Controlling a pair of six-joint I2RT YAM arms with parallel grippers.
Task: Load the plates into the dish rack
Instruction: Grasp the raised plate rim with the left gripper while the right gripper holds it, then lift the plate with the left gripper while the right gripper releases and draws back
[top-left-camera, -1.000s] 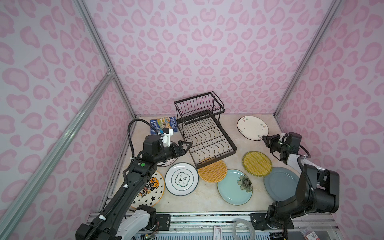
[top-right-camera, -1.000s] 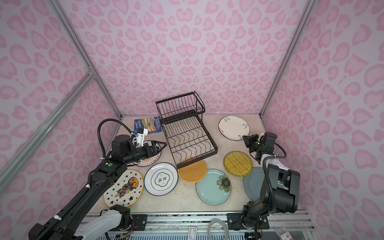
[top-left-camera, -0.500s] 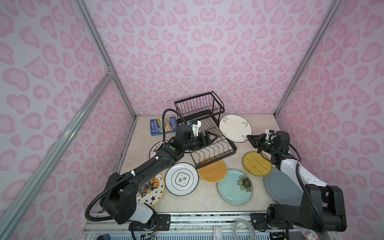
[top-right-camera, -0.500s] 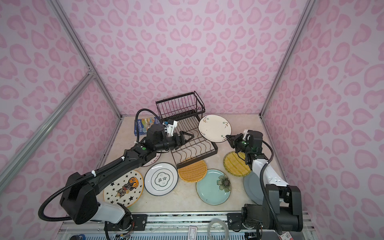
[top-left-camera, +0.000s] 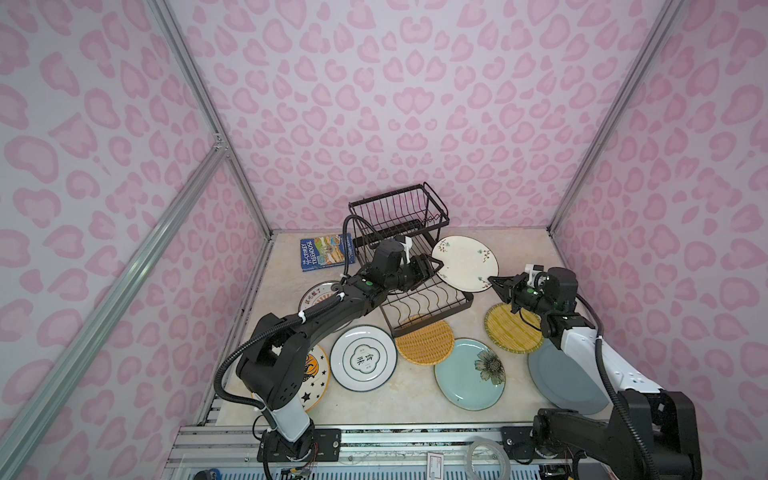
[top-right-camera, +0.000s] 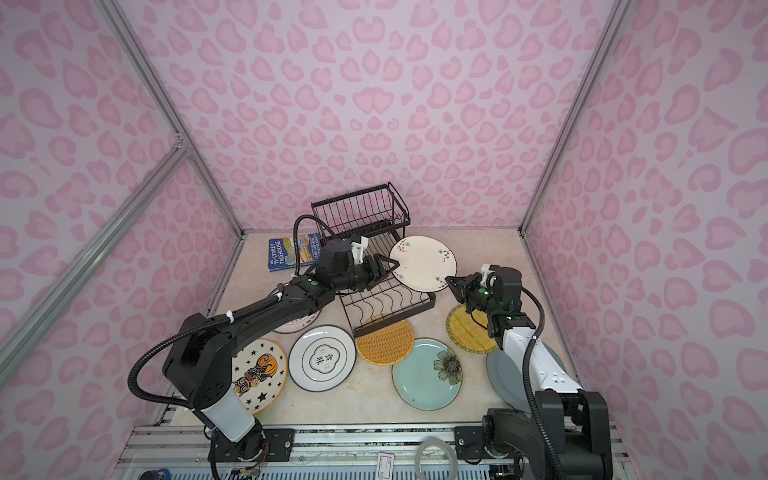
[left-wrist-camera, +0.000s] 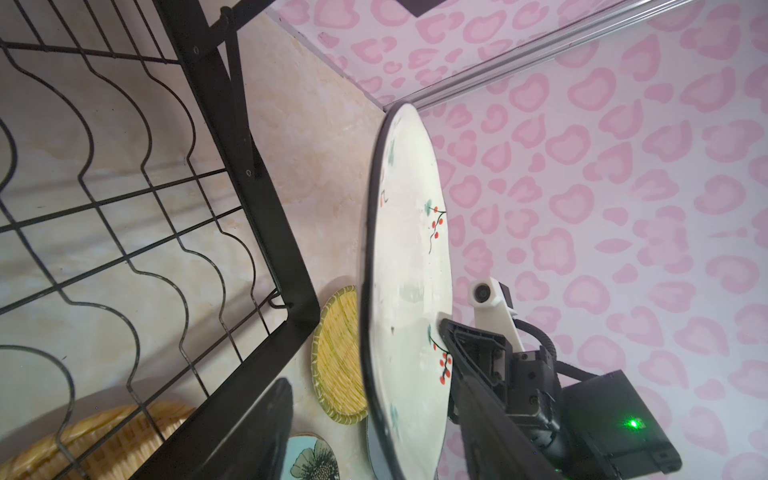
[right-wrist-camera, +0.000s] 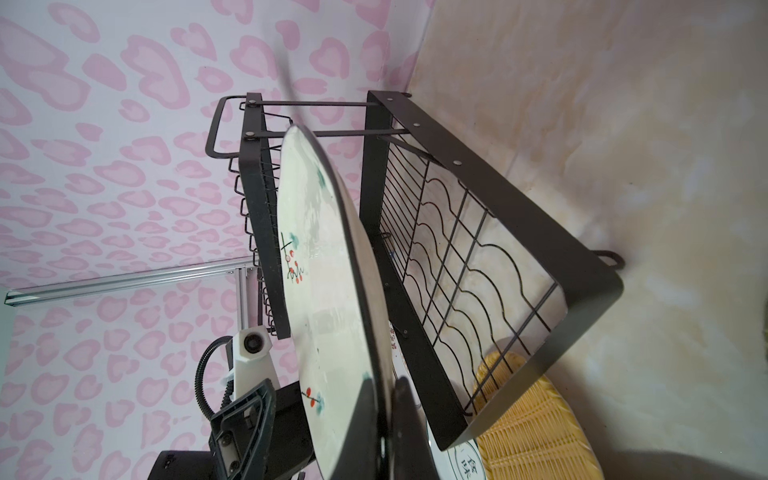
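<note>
A cream plate with red berry sprigs (top-left-camera: 464, 264) (top-right-camera: 423, 262) hangs tilted in the air just right of the black wire dish rack (top-left-camera: 415, 291) (top-right-camera: 386, 299). My right gripper (top-left-camera: 494, 282) (right-wrist-camera: 386, 382) is shut on the plate's right rim. My left gripper (top-left-camera: 432, 266) (left-wrist-camera: 370, 415) reaches across the rack's flat tray; its jaws straddle the plate's left rim (left-wrist-camera: 365, 332) with a gap on each side. The rack holds no plates. Flat on the table lie two yellow woven plates (top-left-camera: 424, 343) (top-left-camera: 513, 328), a teal flower plate (top-left-camera: 469, 374), a grey-blue plate (top-left-camera: 565, 382) and printed white plates (top-left-camera: 362, 357) (top-left-camera: 316, 374).
A blue book (top-left-camera: 326, 251) lies left of the rack at the back. One more printed plate (top-left-camera: 316, 293) lies half hidden under my left arm. The rack's front corner overlaps a woven plate. Pink patterned walls close in on three sides.
My right gripper lifted the cream plate off the back of the table and carried it toward the rack. My left arm swung right across the rack to the plate's rim, its jaws narrowing.
</note>
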